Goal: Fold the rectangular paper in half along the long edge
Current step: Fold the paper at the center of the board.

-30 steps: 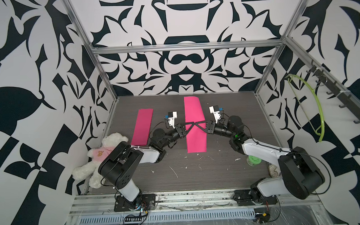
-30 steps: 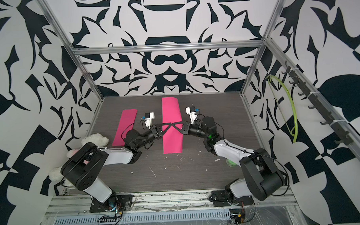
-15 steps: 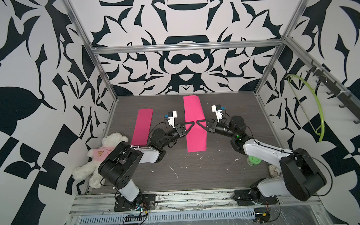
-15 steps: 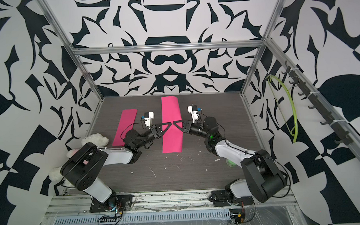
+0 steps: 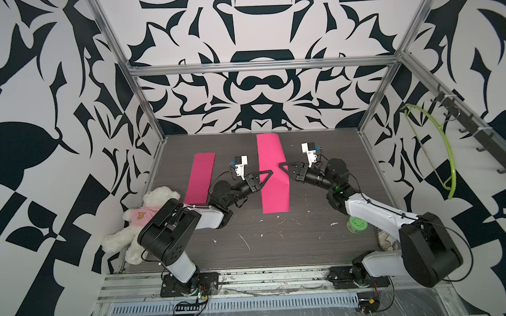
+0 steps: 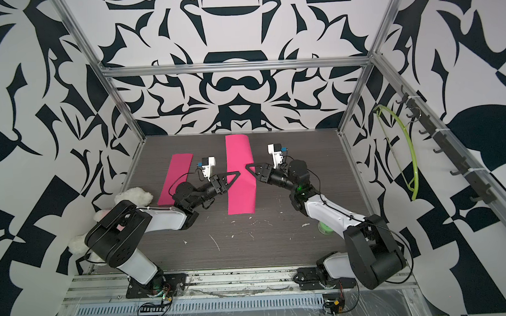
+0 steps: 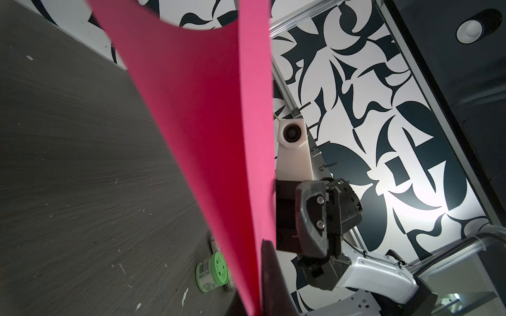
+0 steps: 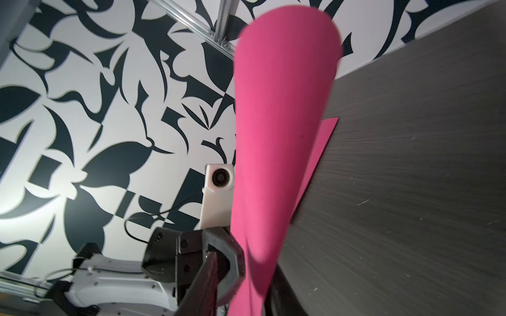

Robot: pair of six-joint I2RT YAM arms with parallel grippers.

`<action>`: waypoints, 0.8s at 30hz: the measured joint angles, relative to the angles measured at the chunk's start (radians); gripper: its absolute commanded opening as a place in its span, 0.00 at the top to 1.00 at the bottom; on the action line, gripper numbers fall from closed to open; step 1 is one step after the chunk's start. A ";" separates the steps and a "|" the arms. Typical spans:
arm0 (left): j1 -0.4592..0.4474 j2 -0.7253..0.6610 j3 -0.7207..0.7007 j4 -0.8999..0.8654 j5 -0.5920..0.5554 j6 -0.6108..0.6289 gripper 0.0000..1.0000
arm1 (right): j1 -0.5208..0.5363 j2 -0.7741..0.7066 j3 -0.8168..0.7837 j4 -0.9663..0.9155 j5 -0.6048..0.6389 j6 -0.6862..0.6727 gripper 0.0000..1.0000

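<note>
Pink paper (image 5: 272, 178) sits centre frame in both top views, bowed upward; left gripper (image 5: 267, 173) pinches its frame-left long edge, right gripper (image 5: 283, 167) meets the opposite edge. Left wrist view: paper arches up mid-frame. Right wrist view: whether the right gripper grips, I cannot tell. Judged mid-gather; next, align both edges, press flat.

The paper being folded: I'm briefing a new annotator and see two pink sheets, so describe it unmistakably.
On the dark table inside the patterned booth, look to the middle. The paper being folded is the pink strip where the left gripper and right gripper meet; unlike the pink sheet nearer the teddy bear, which lies flat, it bows up off the surface.
</note>
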 measured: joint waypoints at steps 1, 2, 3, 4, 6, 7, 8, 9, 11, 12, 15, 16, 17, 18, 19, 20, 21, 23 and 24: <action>0.000 0.000 0.000 0.000 0.000 0.000 1.00 | -0.001 0.002 0.009 0.002 0.003 -0.002 1.00; 0.000 0.000 0.000 0.001 0.001 0.000 1.00 | -0.002 0.006 0.020 0.001 0.005 -0.001 1.00; 0.000 0.000 0.000 0.003 0.000 0.000 1.00 | -0.002 0.009 0.027 -0.001 0.005 -0.001 1.00; 0.001 0.000 0.000 0.006 -0.001 0.000 1.00 | -0.002 0.015 0.034 -0.002 0.005 0.001 0.84; 0.004 0.000 0.000 0.004 0.001 0.000 1.00 | -0.001 0.028 0.048 -0.006 0.013 0.005 0.60; 0.004 0.000 0.000 0.004 0.002 0.000 1.00 | -0.001 0.035 0.056 -0.007 0.021 0.004 0.60; 0.004 0.000 0.000 0.004 0.005 0.000 1.00 | -0.001 0.040 0.064 -0.009 0.027 0.004 0.69; 0.004 0.000 0.000 0.004 0.007 0.000 1.00 | -0.001 0.044 0.069 -0.007 0.031 0.007 0.90; 0.004 0.000 0.000 0.004 0.009 0.000 1.00 | -0.002 0.052 0.082 -0.003 0.041 0.010 1.00; 0.004 0.000 0.000 0.005 0.008 0.000 1.00 | -0.002 0.055 0.085 -0.002 0.043 0.018 0.99; 0.005 0.000 0.000 0.003 0.009 0.000 1.00 | -0.002 0.068 0.098 -0.002 0.055 0.027 0.58; 0.004 0.000 0.000 0.003 0.010 0.000 1.00 | -0.002 0.072 0.106 -0.002 0.062 0.027 0.57; 0.004 0.000 0.000 0.003 0.010 0.000 1.00 | -0.002 0.076 0.114 -0.001 0.066 0.028 0.73; 0.004 0.000 0.000 0.003 0.011 0.000 1.00 | -0.002 0.079 0.120 0.002 0.069 0.029 1.00; 0.004 0.000 0.000 0.003 0.011 0.000 1.00 | -0.002 0.081 0.128 0.006 0.073 0.032 1.00; 0.004 0.000 0.000 0.003 0.011 0.000 1.00 | -0.002 0.084 0.135 0.012 0.077 0.033 1.00; 0.004 0.000 0.000 0.006 0.009 0.000 1.00 | -0.002 0.087 0.141 0.014 0.079 0.038 0.96; 0.005 0.000 0.000 0.006 0.007 0.000 1.00 | 0.000 0.099 0.152 0.016 0.084 0.049 0.66; 0.005 0.000 0.000 0.004 0.008 0.000 1.00 | 0.000 0.106 0.157 0.018 0.091 0.050 0.64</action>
